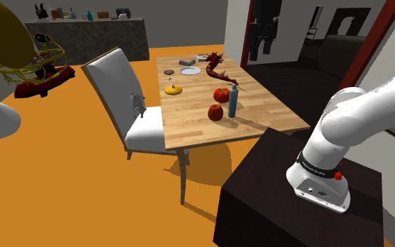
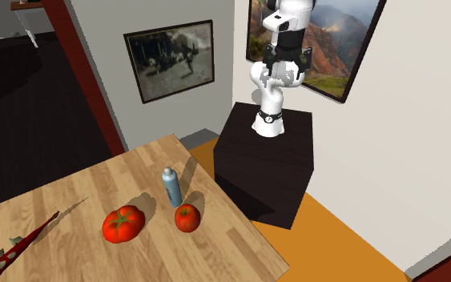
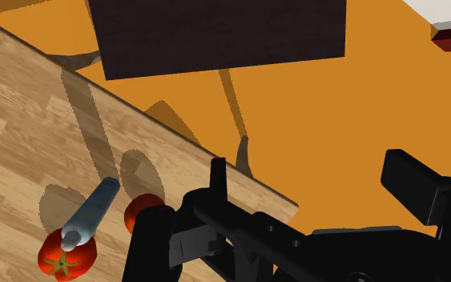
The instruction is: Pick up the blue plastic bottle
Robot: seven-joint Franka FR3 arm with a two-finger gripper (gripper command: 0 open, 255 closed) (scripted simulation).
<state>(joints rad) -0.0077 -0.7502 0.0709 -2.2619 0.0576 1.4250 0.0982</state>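
Note:
The blue bottle (image 1: 233, 100) has a grey cap and stands upright near the wooden table's (image 1: 189, 119) near right corner. One red tomato (image 1: 221, 94) sits just behind it and another (image 1: 216, 112) beside it. In the second exterior view the bottle (image 2: 171, 187) stands between the two tomatoes, close to the table edge facing the stand. My gripper (image 1: 262, 48) hangs high above and beyond the table's right side, far from the bottle. In the wrist view its fingers (image 3: 219, 183) stand apart, the gripper (image 3: 312, 172) is open and empty, and the bottle (image 3: 90, 213) lies well off to one side below.
A white chair (image 1: 129, 105) stands at the table's left side. A plate (image 1: 190, 71), a yellow item (image 1: 173, 90) and a long red object (image 1: 213, 67) lie further back on the table. The dark stand (image 1: 294, 203) sits off the table's near corner, on orange floor.

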